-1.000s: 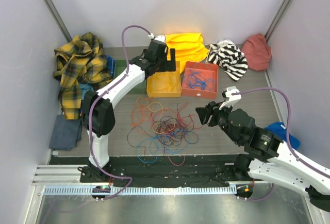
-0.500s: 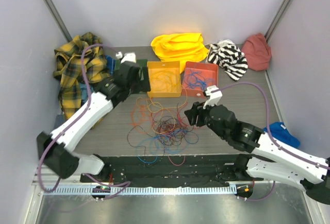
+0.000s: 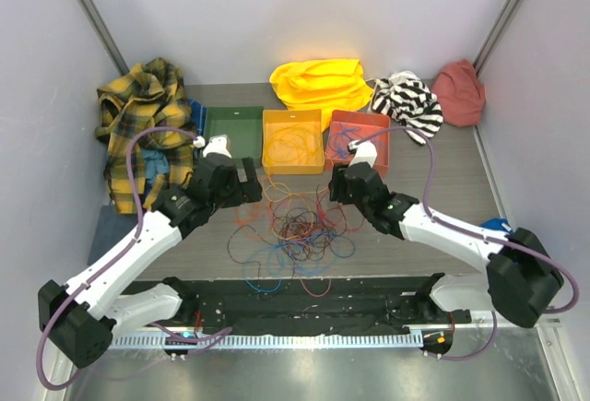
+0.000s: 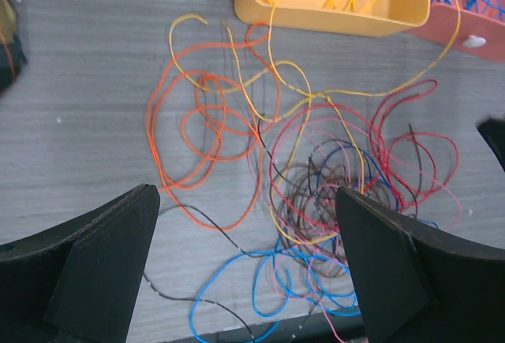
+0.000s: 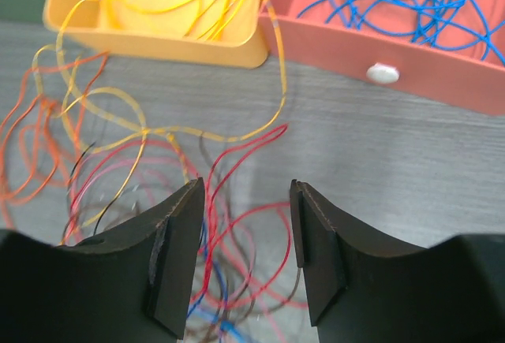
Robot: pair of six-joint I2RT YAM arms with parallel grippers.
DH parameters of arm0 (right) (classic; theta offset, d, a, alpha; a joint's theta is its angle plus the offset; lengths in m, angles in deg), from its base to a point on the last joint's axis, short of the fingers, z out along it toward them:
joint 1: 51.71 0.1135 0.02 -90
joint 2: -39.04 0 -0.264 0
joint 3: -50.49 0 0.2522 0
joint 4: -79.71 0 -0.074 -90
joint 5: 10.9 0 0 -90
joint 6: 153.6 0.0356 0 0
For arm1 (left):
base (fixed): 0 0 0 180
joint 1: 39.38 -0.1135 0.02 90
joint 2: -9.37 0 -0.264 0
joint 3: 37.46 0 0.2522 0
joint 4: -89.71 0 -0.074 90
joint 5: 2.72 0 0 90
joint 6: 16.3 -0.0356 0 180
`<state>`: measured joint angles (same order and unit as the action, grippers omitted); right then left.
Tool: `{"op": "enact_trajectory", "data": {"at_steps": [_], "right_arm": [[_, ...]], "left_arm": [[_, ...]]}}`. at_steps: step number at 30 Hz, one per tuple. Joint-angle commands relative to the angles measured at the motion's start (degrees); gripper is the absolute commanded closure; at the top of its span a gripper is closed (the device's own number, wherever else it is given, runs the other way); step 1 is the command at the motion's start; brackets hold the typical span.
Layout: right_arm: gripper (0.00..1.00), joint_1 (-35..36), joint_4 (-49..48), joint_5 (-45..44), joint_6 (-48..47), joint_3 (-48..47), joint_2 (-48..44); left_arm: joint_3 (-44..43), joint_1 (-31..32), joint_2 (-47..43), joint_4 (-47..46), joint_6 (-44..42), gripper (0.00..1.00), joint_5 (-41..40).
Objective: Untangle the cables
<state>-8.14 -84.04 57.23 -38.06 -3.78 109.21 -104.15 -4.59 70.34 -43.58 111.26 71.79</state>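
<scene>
**Two arms close on the knot from either side**

The cables (image 3: 295,230) lie in one loose tangle at the middle of the table (image 3: 442,171), closer to its near edge than to the bins along the far side. Both arms reach in from that near edge, with forearms angled toward the centre and wrists tipped down over the pile.

The left gripper (image 3: 247,180) hangs over the tangle's far-left fringe with its jaws spread as wide as they go and nothing between them. Its wrist camera frames the orange loops (image 4: 207,152) ahead of it and the dense dark knot toward its right finger (image 4: 394,264).

The right gripper (image 3: 337,185) hangs over the far-right fringe with its jaws partly apart and nothing pinched. Straight ahead of them a red strand (image 5: 229,160) curves across the wood. Beyond it a yellow strand (image 5: 280,75) trails over the rim of the yellow bin (image 3: 293,163) and runs down toward the knot. The red bin (image 3: 355,166) beside it already holds blue wire.

The right arm looks the better placed. The red strand lies almost in line with its jaws, running from the near left to the far right, so a short drop and a slight turn of the wrist should bring it crosswise between the fingers. Whether that strand pulls free of the knot cannot be told from here.
</scene>
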Motion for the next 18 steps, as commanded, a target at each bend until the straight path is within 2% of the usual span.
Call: {"op": "enact_trajectory", "data": {"at_steps": [1, 8, 18], "right_arm": [[0.46, -3.2, -11.1, 1.7, 0.2, -3.2, 5.0], [0.49, -5.7, -12.7, 2.6, -1.9, -11.1, 18.1], [0.55, -6.5, -11.6, -0.8, -2.3, -14.8, 23.5]], "left_arm": [[3.3, 0.5, -6.4, -3.4, 3.4, 0.0, 2.4], [8.7, 0.5, -13.8, -3.3, 4.3, 0.0, 2.7], [11.9, 0.5, -16.9, -1.9, 4.4, 0.0, 3.4]]}}
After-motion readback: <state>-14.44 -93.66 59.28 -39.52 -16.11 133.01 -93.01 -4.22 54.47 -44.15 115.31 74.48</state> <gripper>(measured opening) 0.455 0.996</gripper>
